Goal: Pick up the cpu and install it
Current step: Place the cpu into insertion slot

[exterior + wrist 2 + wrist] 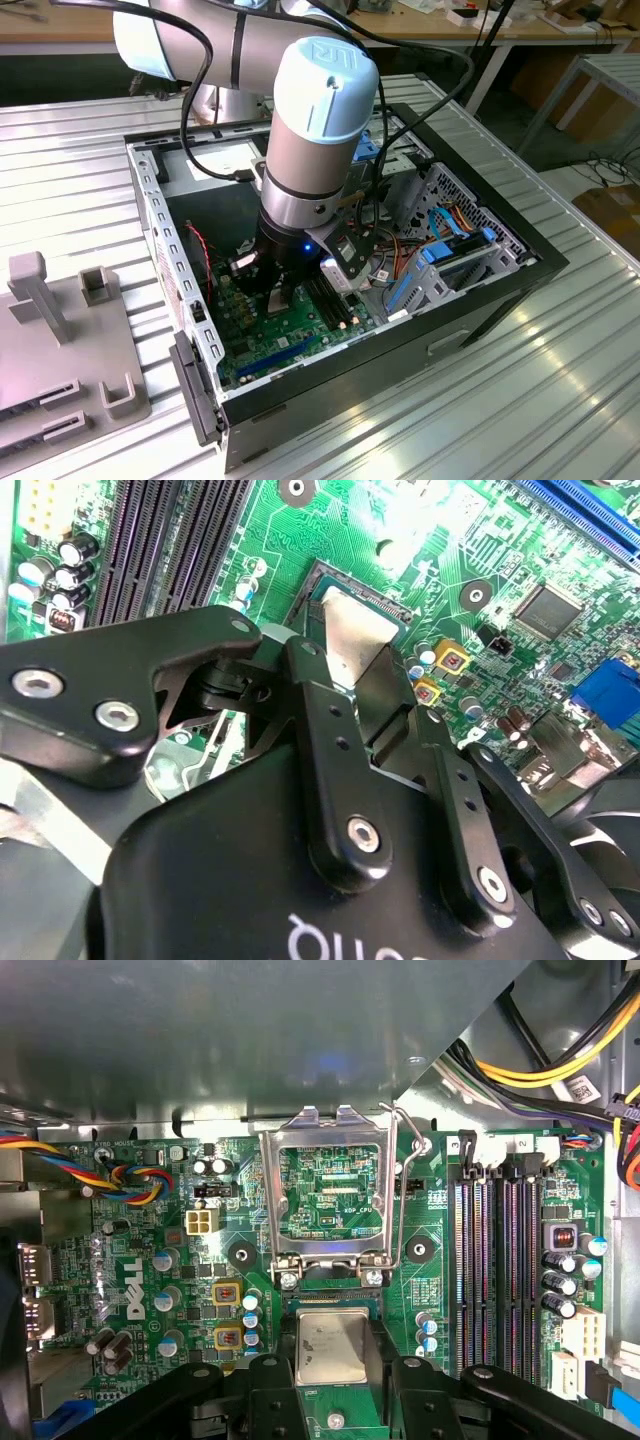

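Observation:
The cpu [338, 1348], a small silver-grey square chip, sits between my gripper's [340, 1368] two black fingers [272, 1385], which press against its opposite edges. In the second wrist view the cpu [358, 638] hangs tilted just over the dark open socket [345, 585] on the green motherboard [500, 540], with my gripper [362, 685] shut on it. In the exterior view my gripper [283, 292] reaches down into the open computer case [480, 290], low over the motherboard [270, 345].
The hinged metal socket frame [330, 1175] stands open beside the socket, its wire lever [400, 1195] raised. Long black memory slots [495, 1270] run alongside. Coloured cables [545, 1065] and a drive cage [450, 230] crowd one side. A grey fixture [55, 345] lies at the exterior view's left.

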`<action>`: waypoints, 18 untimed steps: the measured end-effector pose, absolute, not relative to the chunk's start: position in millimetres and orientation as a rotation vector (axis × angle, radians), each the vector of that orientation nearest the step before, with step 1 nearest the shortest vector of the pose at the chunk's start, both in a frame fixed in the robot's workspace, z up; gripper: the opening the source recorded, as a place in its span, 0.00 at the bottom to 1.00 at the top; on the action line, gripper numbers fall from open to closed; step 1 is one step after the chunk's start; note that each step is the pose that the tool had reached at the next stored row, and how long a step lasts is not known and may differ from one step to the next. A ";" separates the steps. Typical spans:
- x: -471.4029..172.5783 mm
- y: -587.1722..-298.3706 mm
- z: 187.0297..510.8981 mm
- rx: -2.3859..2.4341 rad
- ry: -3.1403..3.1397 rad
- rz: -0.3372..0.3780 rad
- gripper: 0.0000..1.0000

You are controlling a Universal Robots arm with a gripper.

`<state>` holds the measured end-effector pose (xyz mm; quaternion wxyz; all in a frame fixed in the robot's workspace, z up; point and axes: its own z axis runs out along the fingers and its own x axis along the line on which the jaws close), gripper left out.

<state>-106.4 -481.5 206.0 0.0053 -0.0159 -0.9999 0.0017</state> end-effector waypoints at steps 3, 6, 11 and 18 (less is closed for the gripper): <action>-106.4 -481.5 206.0 -0.050 -3.131 0.005 0.39; -106.4 -481.5 206.0 -0.050 -3.131 0.005 0.39; -106.0 -481.6 206.0 -0.054 -3.131 0.005 0.47; -105.6 -481.5 206.0 -0.072 -3.130 0.005 0.47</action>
